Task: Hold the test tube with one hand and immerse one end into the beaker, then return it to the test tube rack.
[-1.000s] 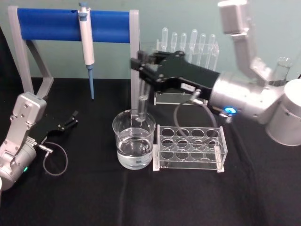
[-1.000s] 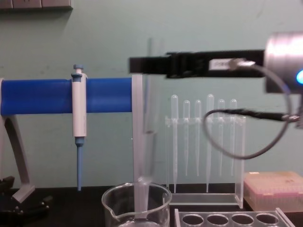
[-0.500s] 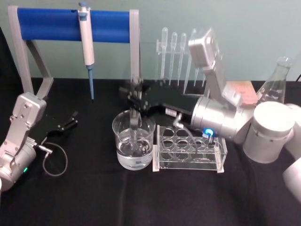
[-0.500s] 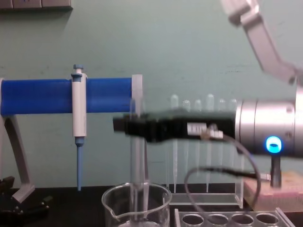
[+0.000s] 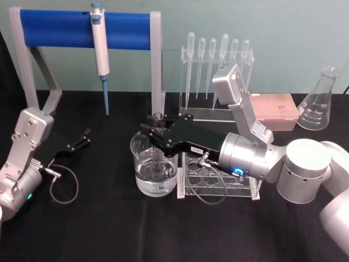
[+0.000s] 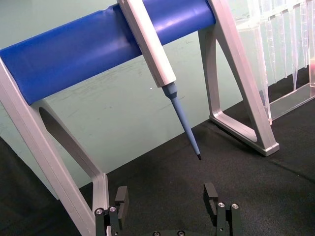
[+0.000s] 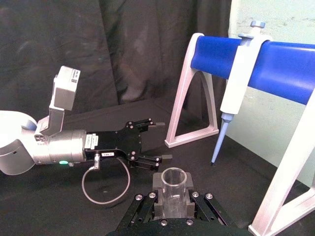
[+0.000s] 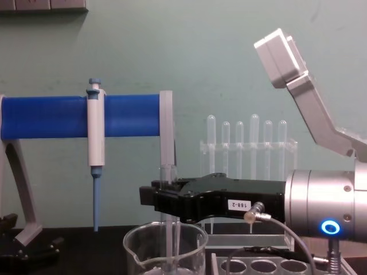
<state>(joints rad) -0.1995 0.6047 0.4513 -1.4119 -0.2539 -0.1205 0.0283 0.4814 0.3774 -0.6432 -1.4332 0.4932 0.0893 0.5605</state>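
The test tube (image 5: 158,118) stands upright with my right gripper (image 5: 153,131) shut on it just below its open rim. Its lower part runs down inside the beaker (image 5: 155,173), a wide glass holding clear water at the table's middle. In the chest view the test tube (image 8: 167,175) passes through the right gripper (image 8: 160,198) and drops past the rim of the beaker (image 8: 137,243). The right wrist view looks down on the test tube (image 7: 173,183), its open mouth clamped between the black fingers. My left gripper (image 5: 82,140) is held open above the table at the left, seen also as the left gripper (image 6: 166,202).
A blue-barred stand (image 5: 82,28) with a hanging micropipette (image 5: 100,52) is at the back left. Behind the beaker is a pipette rack (image 5: 217,71). A clear tube rack (image 5: 240,180) sits right of the beaker, a pink tip box (image 5: 274,111) and a flask (image 5: 318,106) farther right.
My right arm has come down, lowering the gripper and the test tube so the tube now sits deep in the beaker. The left arm has not moved.
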